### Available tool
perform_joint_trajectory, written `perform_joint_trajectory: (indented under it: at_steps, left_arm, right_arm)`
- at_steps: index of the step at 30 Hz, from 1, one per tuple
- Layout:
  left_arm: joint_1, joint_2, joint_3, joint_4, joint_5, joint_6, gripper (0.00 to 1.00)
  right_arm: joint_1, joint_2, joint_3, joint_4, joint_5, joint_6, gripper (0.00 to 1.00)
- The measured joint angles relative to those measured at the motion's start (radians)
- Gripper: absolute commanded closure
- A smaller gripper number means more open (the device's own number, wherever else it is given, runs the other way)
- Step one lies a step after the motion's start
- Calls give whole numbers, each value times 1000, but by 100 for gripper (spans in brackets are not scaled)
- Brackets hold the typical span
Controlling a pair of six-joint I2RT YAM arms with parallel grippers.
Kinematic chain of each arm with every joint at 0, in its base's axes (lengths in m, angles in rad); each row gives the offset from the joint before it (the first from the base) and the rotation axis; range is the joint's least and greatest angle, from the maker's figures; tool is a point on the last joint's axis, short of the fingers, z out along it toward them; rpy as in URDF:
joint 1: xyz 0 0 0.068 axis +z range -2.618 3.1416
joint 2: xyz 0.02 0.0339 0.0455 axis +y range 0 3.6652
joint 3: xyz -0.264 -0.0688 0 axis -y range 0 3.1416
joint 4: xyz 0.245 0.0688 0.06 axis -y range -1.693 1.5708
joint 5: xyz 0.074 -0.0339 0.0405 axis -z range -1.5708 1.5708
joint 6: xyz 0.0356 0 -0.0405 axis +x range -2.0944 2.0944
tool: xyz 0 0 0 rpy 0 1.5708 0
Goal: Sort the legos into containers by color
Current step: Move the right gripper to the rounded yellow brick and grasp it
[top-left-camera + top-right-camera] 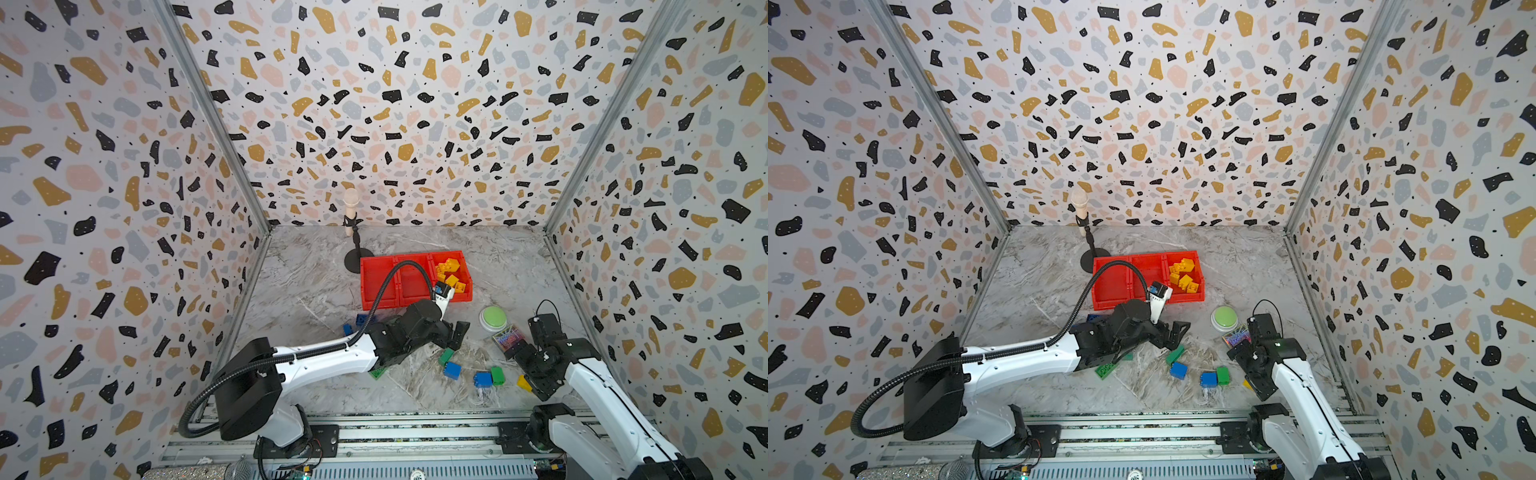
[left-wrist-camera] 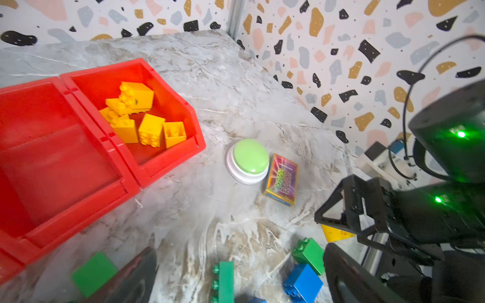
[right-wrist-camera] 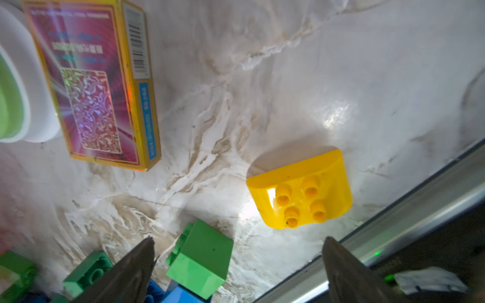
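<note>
Three joined red containers point(image 1: 376, 305) point(image 1: 1113, 303) point(image 2: 168, 168) stand mid-table. Several yellow legos point(image 1: 451, 274) point(image 2: 141, 115) fill the right bin; the other two look empty. Loose legos lie nearer the front: a long green one point(image 1: 445, 356) point(image 2: 223, 280), blue ones point(image 1: 452, 370) point(image 1: 482, 379), a green cube point(image 1: 497, 375) point(image 3: 202, 259) and a yellow brick point(image 1: 524, 383) point(image 3: 301, 191). My left gripper point(image 1: 451, 338) point(image 1: 1173, 336) point(image 2: 240, 284) hangs open over the long green brick, holding nothing. Just above the yellow brick, my right gripper point(image 1: 528, 376) point(image 3: 240, 270) is open and holds nothing.
A green-topped white button point(image 1: 493, 318) point(image 2: 248, 160) and an iridescent card box point(image 1: 508, 337) point(image 3: 91, 86) sit right of the bins. A black microphone stand point(image 1: 355, 257) rises behind the bins' left end. More blue bricks point(image 1: 365, 320) lie under the left arm. A metal rail point(image 3: 420, 196) edges the front.
</note>
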Motion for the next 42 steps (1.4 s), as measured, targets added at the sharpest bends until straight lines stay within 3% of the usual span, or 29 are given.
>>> perform_joint_trajectory:
  at_steps: [7, 14, 20, 27, 34, 39, 42]
  left_arm:
    - [175, -29, -53, 0, 56, 2, 0]
    - [220, -34, -68, 0, 84, 13, 0]
    - [237, -34, -68, 3, 92, 19, 0]
    - [252, -34, -68, -10, 93, 20, 0]
    - [269, -32, -68, -37, 97, 20, 0]
    - [273, -19, -66, -47, 108, 19, 0]
    - [274, -14, -66, -48, 111, 19, 0]
  right_arm:
    - [-11, -98, -82, 50, -25, 173, 3]
    - [-36, -101, -78, 37, 32, 235, 7]
    - [-140, -24, -78, 71, 27, 198, 15]
    - [-257, 60, -86, 129, 4, 106, 34]
    - [-290, 74, -102, 174, -27, 51, 39]
    - [-290, 84, -105, 195, -41, 14, 59]
    - [-290, 87, -108, 203, -45, -9, 63]
